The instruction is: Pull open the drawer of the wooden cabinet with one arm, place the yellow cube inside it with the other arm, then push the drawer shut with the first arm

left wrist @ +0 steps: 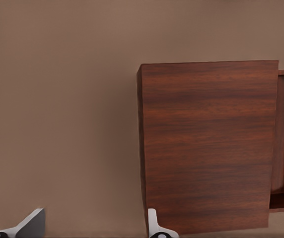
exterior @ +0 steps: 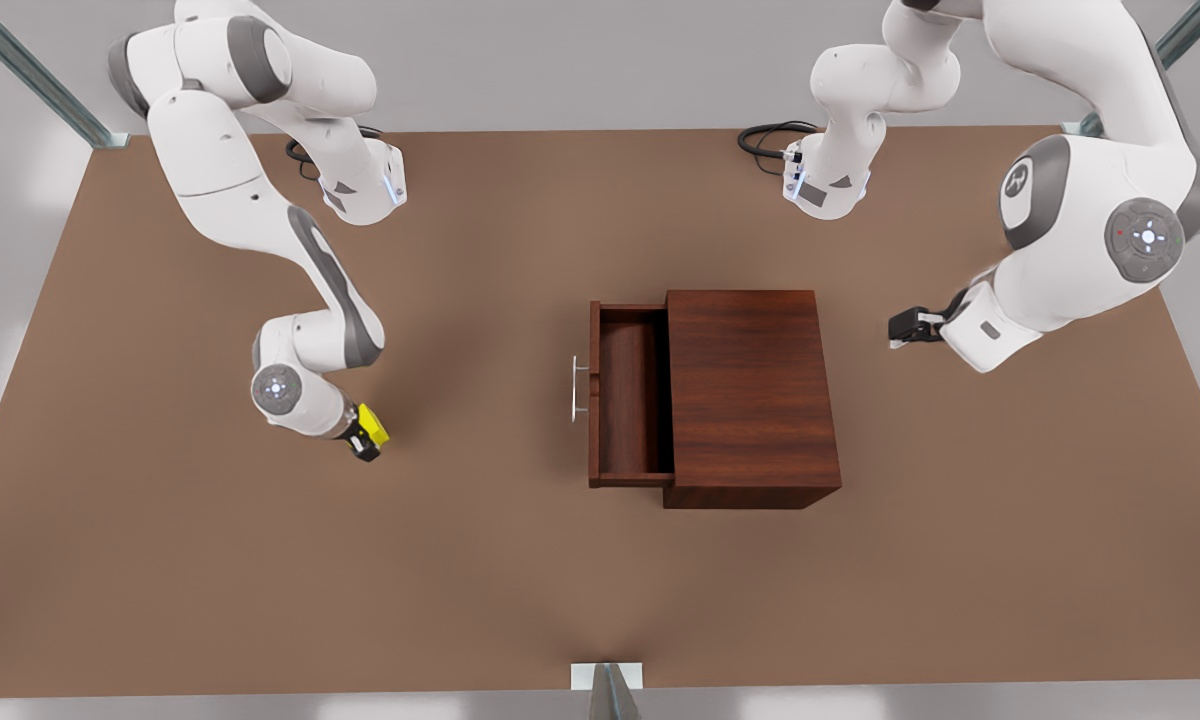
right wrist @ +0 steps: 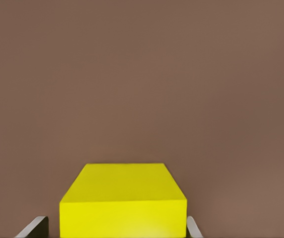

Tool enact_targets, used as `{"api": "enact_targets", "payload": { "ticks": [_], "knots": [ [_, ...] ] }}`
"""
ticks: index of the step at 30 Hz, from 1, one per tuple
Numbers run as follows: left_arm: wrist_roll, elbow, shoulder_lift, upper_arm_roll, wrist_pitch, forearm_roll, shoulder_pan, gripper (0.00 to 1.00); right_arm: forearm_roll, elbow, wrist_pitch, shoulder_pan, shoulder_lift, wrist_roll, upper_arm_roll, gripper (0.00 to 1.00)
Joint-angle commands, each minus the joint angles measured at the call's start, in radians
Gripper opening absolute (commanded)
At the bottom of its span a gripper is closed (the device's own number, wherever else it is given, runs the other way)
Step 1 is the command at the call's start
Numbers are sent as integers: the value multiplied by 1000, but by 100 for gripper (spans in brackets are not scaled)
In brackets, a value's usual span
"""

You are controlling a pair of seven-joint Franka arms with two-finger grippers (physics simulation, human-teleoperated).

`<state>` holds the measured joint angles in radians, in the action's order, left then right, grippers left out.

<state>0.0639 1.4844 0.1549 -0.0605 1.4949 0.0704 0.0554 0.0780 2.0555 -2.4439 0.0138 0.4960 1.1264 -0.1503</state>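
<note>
Front view: high overhead, looking down on the whole table [exterior: 160, 560]. Left wrist view: farther off, looking down on the wooden cabinet [left wrist: 209, 144], shared with the front view. Right wrist view: very close on the yellow cube [right wrist: 123, 201], also overhead [exterior: 373, 427].

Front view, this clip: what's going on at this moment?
The drawer of the wooden cabinet is already pulled open, its inside bare. The right gripper, on the front view's left, has its fingers on either side of the yellow cube, low over the table. The left gripper waits open behind the cabinet on the front view's right, away from the handle. The cube has not yet gone into the drawer.
</note>
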Motion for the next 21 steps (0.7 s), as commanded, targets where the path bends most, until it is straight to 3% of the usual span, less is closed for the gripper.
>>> {"api": "enact_targets", "payload": {
  "ticks": [1, 9, 14, 21],
  "knots": [
    [-38, 0, -1, 2, -16, 3, -5, 100, 0, -1, -63, 0, 12, 69, 0, 100],
    [-29, 0, 2, -2, -15, 2, 3, 100, -1, 2, -83, 0, 19, 70, 0, 99],
    [-29, 0, 3, -2, -15, 0, 3, 100, 0, 2, -83, 0, 21, 69, 0, 67],
    [-27, 0, 3, -2, -13, 0, 3, 100, 0, -1, -43, -5, -46, 67, -2, 59]
  ]
}}
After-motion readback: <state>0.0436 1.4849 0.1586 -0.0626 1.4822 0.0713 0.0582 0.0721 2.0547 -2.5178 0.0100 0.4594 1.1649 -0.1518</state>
